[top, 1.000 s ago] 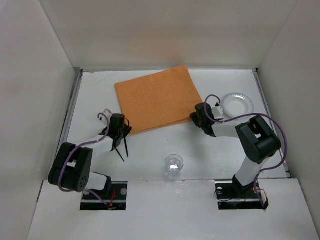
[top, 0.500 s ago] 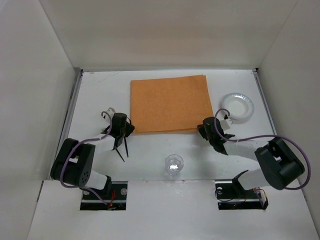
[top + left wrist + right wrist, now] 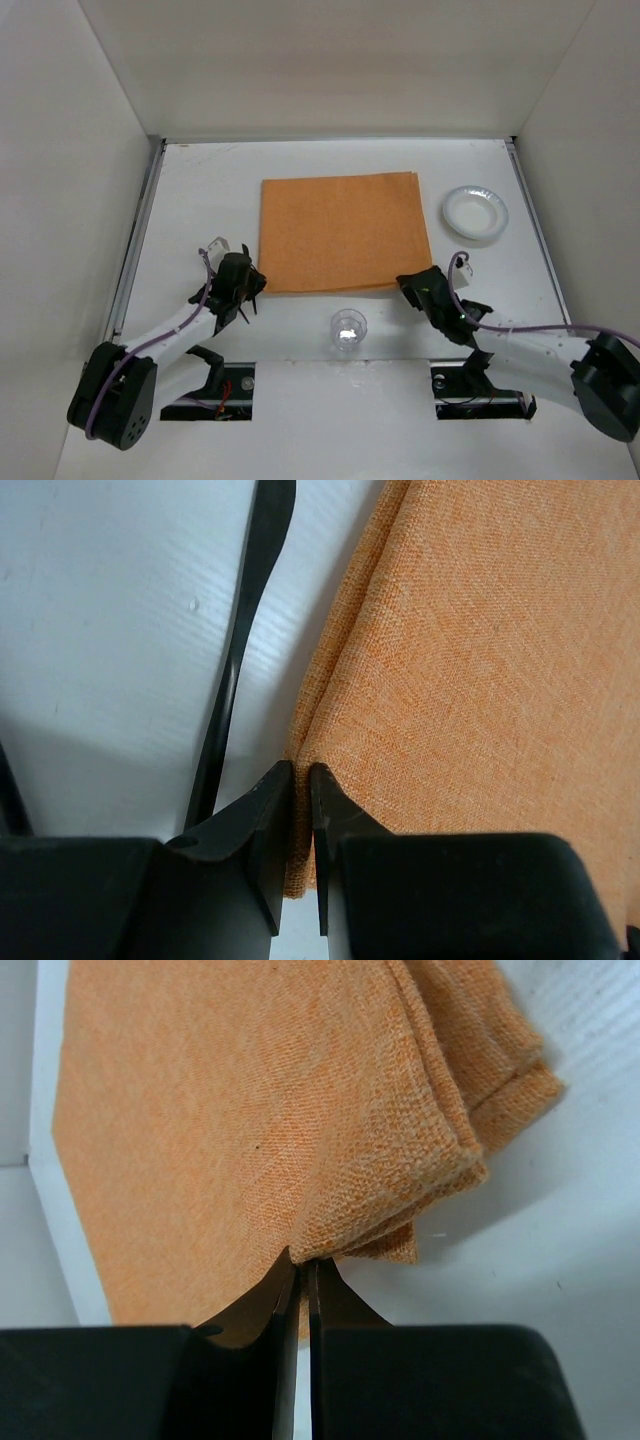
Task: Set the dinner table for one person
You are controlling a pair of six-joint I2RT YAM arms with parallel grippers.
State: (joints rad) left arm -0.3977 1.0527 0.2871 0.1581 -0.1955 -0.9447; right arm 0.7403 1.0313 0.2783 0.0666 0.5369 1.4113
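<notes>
- Top view: the white desk [image 3: 200, 190] fills the floor between white walls, and an orange placemat [image 3: 340, 230] lies flat on its middle, edges roughly square to the walls
- A small white plate [image 3: 475, 212] sits on the desk to the right of the placemat's far-right corner, close to it but apart
- A clear glass [image 3: 348, 330] stands upright near the near edge of the desk, just in front of the placemat's near edge and not touching it
- The left claw [image 3: 250, 285] is at the placemat's near-left corner, and the right claw [image 3: 410, 283] is at its near-right corner; both arms reach low across the desk
- Left wrist view: the left claw [image 3: 301, 770] has its fingers drawn almost together, pinching the placemat's edge where the cloth meets the desk
- A slim black utensil [image 3: 232, 680] lies on the bare desk just left of that edge, running alongside it; which kind of utensil it is cannot be told
- Right wrist view: the right claw [image 3: 300, 1260] is pressed together on a corner of the placemat, with only a thin slit between the fingertips
- Here the cloth shows several folded layers stacked at the corner, lifted a little and casting a shadow on the white desk to the right
</notes>
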